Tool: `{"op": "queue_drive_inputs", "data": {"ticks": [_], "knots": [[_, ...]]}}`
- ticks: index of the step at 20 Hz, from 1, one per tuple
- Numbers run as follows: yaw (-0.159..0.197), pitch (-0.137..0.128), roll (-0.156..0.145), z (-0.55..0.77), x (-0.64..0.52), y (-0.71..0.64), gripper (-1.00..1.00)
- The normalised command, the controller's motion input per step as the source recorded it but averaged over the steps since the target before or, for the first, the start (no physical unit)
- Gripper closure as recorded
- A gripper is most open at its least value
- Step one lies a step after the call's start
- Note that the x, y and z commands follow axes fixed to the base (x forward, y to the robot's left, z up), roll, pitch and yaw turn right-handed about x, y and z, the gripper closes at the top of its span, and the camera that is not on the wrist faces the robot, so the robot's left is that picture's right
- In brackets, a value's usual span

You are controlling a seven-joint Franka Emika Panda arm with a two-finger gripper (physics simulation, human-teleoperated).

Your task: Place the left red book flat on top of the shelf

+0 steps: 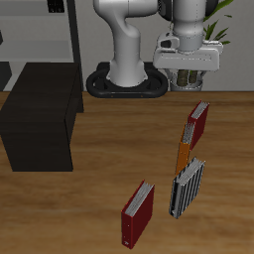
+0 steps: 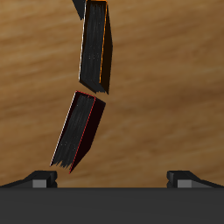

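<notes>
The left red book (image 1: 198, 123) stands on edge on the wooden table, thin and dark red with white pages. It also shows in the wrist view (image 2: 80, 131). The orange book (image 1: 185, 151) stands just in front of it, corner to corner, and shows in the wrist view too (image 2: 95, 48). My gripper (image 1: 189, 81) hangs open and empty above the table, just behind the left red book. Its two fingertips (image 2: 39, 178) are wide apart. The matt-black shelf (image 1: 40, 124) stands far across the table, its flat top bare.
A grey-striped book (image 1: 187, 189) stands in front of the orange one. A second red book (image 1: 138, 214) stands near the table's front edge. A thin-framed grey rack (image 1: 45, 35) is behind the shelf. The robot base (image 1: 127, 79) is at the back.
</notes>
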Motion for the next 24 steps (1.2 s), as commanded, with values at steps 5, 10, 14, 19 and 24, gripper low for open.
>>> {"op": "queue_drive_inputs", "data": {"ticks": [5,10,14,19,24], "knots": [[0.003,-0.014,0.034,-0.11,0.03,0.22,-1.0],[-0.014,0.008,0.041,-0.2,0.2,0.28,-1.0],[-0.005,-0.044,0.0,-0.19,0.07,0.18,-1.0],[-0.03,0.022,0.027,-0.27,0.08,0.19,-1.0],[-0.019,-0.006,0.027,-0.29,-0.04,0.18,-1.0]]}}
